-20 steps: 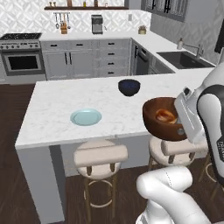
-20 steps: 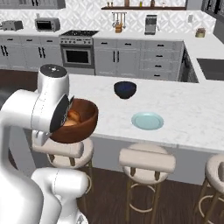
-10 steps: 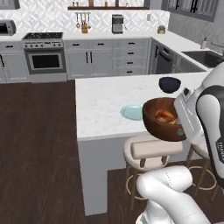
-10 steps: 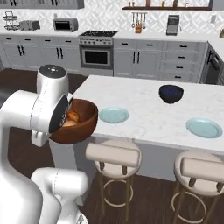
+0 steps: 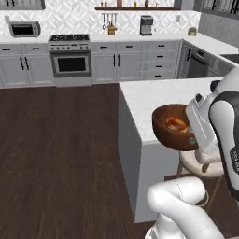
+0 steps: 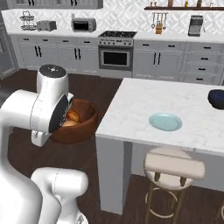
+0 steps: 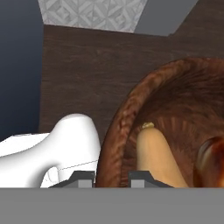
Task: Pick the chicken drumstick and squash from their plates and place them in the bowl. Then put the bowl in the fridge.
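My gripper [image 7: 111, 178] is shut on the rim of the reddish-brown bowl [image 7: 175, 109], one fingertip inside the wall and one outside. The bowl [image 5: 172, 127] hangs in the air off the island's near-left corner, held at my wrist; it also shows beside my forearm as the bowl [image 6: 78, 123]. Inside lie the tan squash [image 7: 154, 154] and the glossy orange-brown chicken drumstick [image 7: 212, 158], seen together as an orange lump [image 5: 176, 123]. One pale teal plate [image 6: 165, 121] lies bare on the island. A tall grey edge [image 6: 2, 43] at the far left may be the fridge.
The white marble island [image 6: 144, 105] stands to the right, with a small dark bowl [image 6: 217, 97] on it and a round stool [image 6: 175, 164] tucked under it. Dark wood floor [image 5: 56, 149] stretches left toward the oven [image 5: 71, 64] and grey cabinets.
The base has swung left, so the island and plates slid right in both base views and more floor shows. The bowl stays held at the same place by my wrist.
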{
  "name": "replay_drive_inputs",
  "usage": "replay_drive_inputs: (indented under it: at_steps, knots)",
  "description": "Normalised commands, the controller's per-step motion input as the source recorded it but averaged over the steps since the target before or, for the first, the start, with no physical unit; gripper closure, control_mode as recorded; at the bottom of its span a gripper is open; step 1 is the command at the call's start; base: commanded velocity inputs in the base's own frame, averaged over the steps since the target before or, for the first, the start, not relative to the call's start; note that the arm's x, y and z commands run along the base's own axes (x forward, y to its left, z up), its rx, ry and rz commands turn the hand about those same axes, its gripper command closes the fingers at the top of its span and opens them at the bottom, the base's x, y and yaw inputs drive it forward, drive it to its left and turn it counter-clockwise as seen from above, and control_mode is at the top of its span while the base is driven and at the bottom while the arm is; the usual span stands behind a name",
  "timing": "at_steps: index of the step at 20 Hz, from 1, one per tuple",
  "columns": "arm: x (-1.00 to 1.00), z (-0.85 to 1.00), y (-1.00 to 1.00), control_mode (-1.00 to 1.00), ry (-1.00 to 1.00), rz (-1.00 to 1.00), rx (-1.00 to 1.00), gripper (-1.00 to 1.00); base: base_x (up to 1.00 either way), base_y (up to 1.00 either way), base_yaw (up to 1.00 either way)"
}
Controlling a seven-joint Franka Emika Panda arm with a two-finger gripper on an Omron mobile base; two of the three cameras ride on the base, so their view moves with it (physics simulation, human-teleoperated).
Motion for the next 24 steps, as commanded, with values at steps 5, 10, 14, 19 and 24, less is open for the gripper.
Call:
replay_drive_inputs:
  at_steps: [5, 10, 14, 19, 24]
  knots:
    - [0.00, 0.00, 0.00, 1.00, 0.00, 0.00, 0.00, 1.00, 0.47, 1.00, 0.00]
    - [0.00, 0.00, 0.00, 1.00, 0.00, 0.00, 0.00, 1.00, 0.97, 1.00, 0.00]
    - [0.00, 0.00, 0.00, 1.00, 0.00, 0.00, 0.00, 1.00, 1.00, 1.00, 0.00]
    - [0.00, 0.00, 0.00, 1.00, 0.00, 0.00, 0.00, 1.00, 1.00, 0.58, 0.00]
    - [0.00, 0.00, 0.00, 1.00, 0.00, 0.00, 0.00, 1.00, 1.00, 0.19, 0.00]
